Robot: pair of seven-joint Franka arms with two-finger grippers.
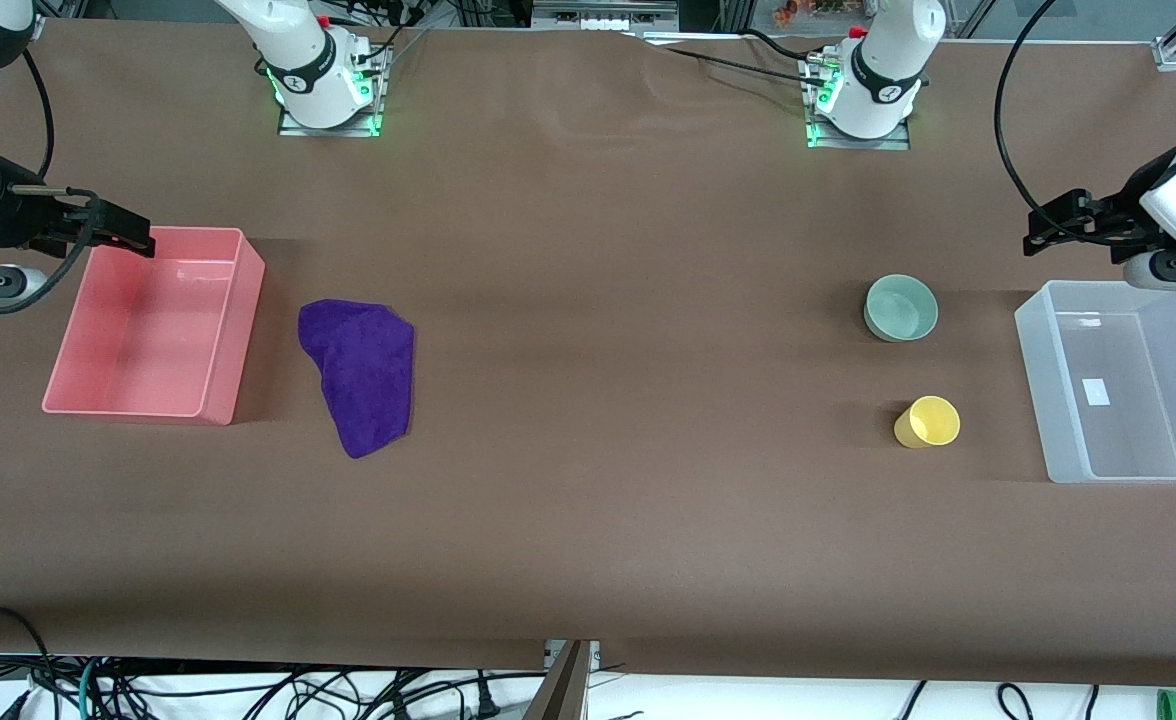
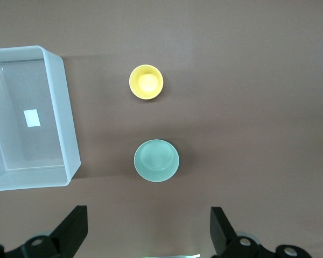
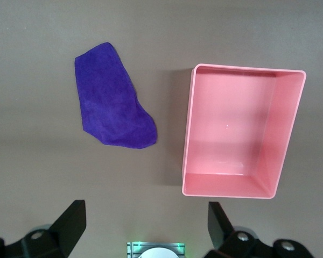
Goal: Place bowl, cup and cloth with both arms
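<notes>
The pale mint-green bowl [image 1: 901, 307] stands upright on the brown table toward the left arm's end; it also shows in the left wrist view [image 2: 156, 160]. The yellow cup [image 1: 928, 421] stands nearer to the front camera than the bowl and shows in the left wrist view [image 2: 146, 82]. The purple cloth [image 1: 361, 375] lies rumpled toward the right arm's end, also in the right wrist view [image 3: 114, 105]. My left gripper [image 1: 1043, 230] [image 2: 148, 215] is open and empty, high over the table by the clear bin's corner. My right gripper [image 1: 138, 240] [image 3: 146, 212] is open and empty over the pink bin's corner.
An empty pink bin [image 1: 243, 320] [image 3: 187, 129] stands beside the cloth at the right arm's end. An empty clear bin [image 1: 1033, 385] [image 2: 67, 118] stands beside the bowl and cup at the left arm's end. Both arm bases stand along the table's back edge.
</notes>
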